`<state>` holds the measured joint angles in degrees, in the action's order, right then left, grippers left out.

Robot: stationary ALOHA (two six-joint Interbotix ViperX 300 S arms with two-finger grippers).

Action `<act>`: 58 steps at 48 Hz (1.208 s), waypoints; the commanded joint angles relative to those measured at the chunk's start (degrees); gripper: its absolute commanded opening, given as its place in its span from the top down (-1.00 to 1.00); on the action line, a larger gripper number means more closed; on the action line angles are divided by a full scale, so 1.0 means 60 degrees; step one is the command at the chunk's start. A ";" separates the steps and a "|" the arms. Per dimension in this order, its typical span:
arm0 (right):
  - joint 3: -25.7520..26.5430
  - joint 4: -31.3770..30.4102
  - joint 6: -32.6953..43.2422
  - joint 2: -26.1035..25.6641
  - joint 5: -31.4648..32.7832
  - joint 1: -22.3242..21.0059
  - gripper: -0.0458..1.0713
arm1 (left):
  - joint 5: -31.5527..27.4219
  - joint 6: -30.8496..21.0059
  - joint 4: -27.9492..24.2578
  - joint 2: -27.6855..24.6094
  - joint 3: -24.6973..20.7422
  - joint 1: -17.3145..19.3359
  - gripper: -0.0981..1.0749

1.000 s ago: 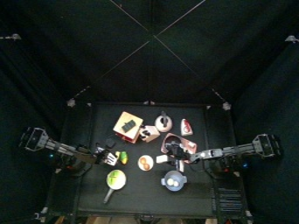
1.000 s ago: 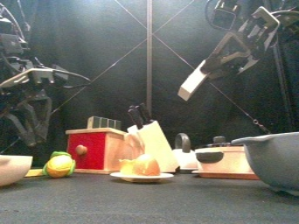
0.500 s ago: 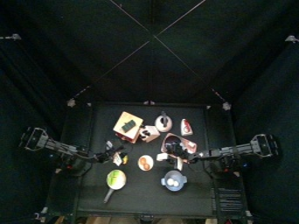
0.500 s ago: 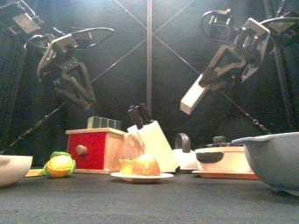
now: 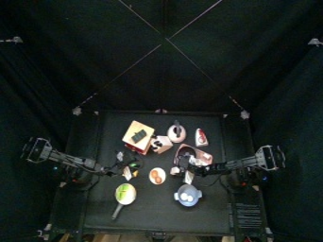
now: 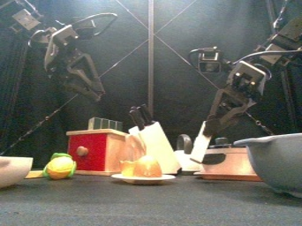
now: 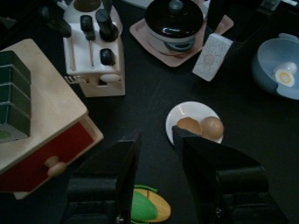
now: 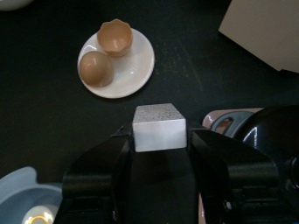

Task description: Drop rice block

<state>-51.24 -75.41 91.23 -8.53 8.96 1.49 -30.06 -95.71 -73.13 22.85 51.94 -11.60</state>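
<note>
right gripper (image 8: 160,140) clamped on rice block (image 8: 159,128) | left gripper (image 7: 158,166) spread, empty | risk: block lands on plate (image 8: 117,63) at 11 o'clock, breaks eggshells (image 8: 105,52)

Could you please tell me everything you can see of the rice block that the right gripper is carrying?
The rice block is a pale, whitish-grey rectangular bar with flat faces and a faintly grainy surface. It is clamped between the jaws of the right gripper, which touch its two sides. In the front view it hangs tilted, its lower end down by the rice cooker on the table's right side, with nothing else touching it. From the right wrist view only its end face and part of its top show.
</note>
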 commanded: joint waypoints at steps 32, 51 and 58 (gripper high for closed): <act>-0.0220 0.0234 -0.0015 -0.0132 0.0000 -0.0059 -0.74 | -0.0015 0.0000 0.0073 0.0073 -0.0190 0.0029 -0.45; -0.0337 0.0337 -0.0015 -0.0220 0.0015 -0.0044 -0.94 | -0.0015 0.0000 0.0073 0.0059 -0.0176 0.0029 -0.45; -0.0278 0.0293 -0.0015 -0.0601 0.0015 -0.0044 -0.94 | -0.0015 0.0000 0.0073 0.0059 -0.0176 0.0029 -0.45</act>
<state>-53.70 -73.56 91.14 -9.23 8.96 1.41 -30.06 -95.71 -72.51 22.85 51.94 -11.51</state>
